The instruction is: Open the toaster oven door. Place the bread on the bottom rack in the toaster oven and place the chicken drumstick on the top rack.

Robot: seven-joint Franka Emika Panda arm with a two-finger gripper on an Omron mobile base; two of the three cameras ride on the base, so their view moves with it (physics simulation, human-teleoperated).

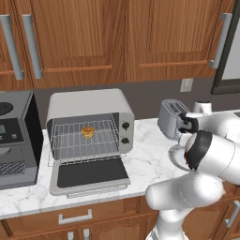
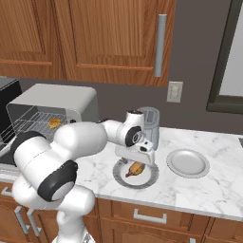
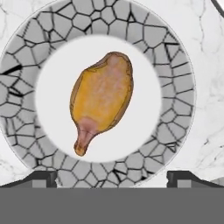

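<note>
The toaster oven (image 1: 89, 126) stood on the marble counter (image 1: 150, 161) with the toaster oven door (image 1: 89, 174) folded flat down toward the near edge, dark glass facing up. Inside, the bread (image 1: 87, 132) lay on a silver wire rack (image 1: 84, 140); which of the two racks it was could not be told. To the oven's left sat a dark grey coffee machine (image 1: 16, 140), and to its right a small silver toaster (image 1: 171, 117).

The chicken drumstick (image 3: 103, 98) lay in the white middle of a round plate (image 3: 175, 87) with a grey cracked-mosaic rim, its thick end away from the camera in the hand view and its narrow bone end nearer. This plate sat on the counter in front of the toaster, and a plain grey plate (image 2: 188, 163) lay further right, apart from it.

The gripper (image 3: 111, 177) hung directly above the drumstick, its jaws spread wide and holding nothing, not touching the meat.
</note>
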